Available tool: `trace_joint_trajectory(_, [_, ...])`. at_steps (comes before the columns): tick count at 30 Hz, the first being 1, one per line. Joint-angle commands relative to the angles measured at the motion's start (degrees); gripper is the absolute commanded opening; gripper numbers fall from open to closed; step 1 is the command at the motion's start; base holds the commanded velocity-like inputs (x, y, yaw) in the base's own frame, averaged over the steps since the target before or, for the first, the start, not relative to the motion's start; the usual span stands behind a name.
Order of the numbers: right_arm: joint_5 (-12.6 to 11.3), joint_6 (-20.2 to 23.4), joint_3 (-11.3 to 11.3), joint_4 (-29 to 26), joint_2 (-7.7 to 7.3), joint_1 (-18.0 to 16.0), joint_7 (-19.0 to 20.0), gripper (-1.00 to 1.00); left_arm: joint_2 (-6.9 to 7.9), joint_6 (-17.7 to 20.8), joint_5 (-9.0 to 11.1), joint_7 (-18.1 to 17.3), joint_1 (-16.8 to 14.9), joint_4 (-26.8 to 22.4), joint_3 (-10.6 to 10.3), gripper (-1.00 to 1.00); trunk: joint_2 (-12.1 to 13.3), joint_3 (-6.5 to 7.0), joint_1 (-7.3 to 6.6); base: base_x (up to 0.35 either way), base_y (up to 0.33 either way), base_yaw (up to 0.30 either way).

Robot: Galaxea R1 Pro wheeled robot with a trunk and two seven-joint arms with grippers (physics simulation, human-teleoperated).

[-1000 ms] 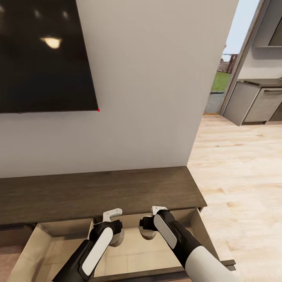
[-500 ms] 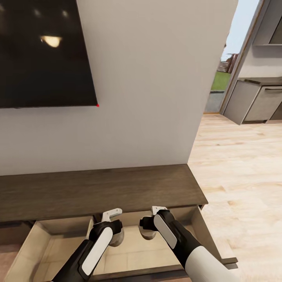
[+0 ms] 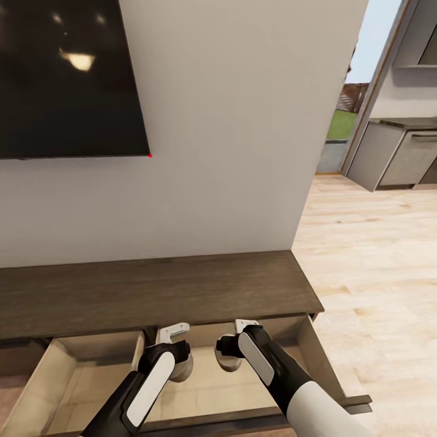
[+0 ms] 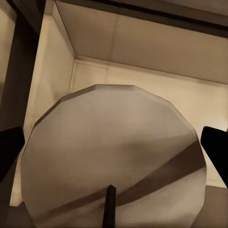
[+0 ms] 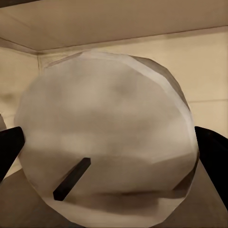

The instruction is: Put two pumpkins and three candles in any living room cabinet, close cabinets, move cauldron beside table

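Note:
The cabinet [image 3: 152,291] is a low dark-brown unit against the wall, with two drawers pulled open below its plank top. Both grippers hang over the right-hand open drawer [image 3: 267,379]. My left gripper [image 3: 178,359] is shut on a beige candle [image 3: 186,368]. In the left wrist view that candle [image 4: 114,142] spans the gap between the dark fingertips [image 4: 9,149], with the drawer's pale floor and corner behind it. My right gripper [image 3: 230,355] is shut on a second candle [image 3: 227,363], which shows large and grey-tan [image 5: 107,142] between its fingertips [image 5: 213,152].
A black TV screen [image 3: 67,79] hangs on the white wall above the unit. The left-hand open drawer [image 3: 79,376] shows a bare pale floor. To the right, light wood floor [image 3: 376,273] runs to a doorway with grey kitchen cabinets [image 3: 394,161].
The head view has shifted, so the cabinet top sits higher in the picture and more of the open drawers shows. Both grippers stay shut on their candles in the same pose.

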Motion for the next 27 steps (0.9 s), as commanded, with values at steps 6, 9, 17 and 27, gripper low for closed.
trace_joint_trajectory(6, [-0.58,0.01,0.20,-0.07,-0.06,-0.05,-0.64,-1.00,-0.02,0.08,0.58,0.48,-0.05,0.02,-0.17,-1.00,-2.45,-1.13,1.32,0.000,0.000,0.000])
trace_joint_trajectory(9, [-0.58,-0.01,0.22,-0.07,-0.04,-0.05,-0.64,-1.00,-0.04,0.07,0.62,0.46,-0.10,0.33,-0.28,-1.00,-3.65,-1.67,1.98,0.000,0.000,0.000])
trace_joint_trajectory(17, [-0.58,-0.09,0.36,-0.07,-0.08,-0.05,-0.64,-1.00,-0.05,0.03,0.61,0.46,-0.19,0.63,-0.37,-1.00,-6.86,-3.10,3.73,0.000,0.000,0.000])
trace_joint_trajectory(27, [-0.44,-0.29,0.48,-0.10,-0.08,-0.05,-0.66,-1.00,-0.04,0.08,0.52,0.46,-0.21,0.63,-0.39,-1.00,-10.87,-4.90,5.93,0.000,0.000,0.000])
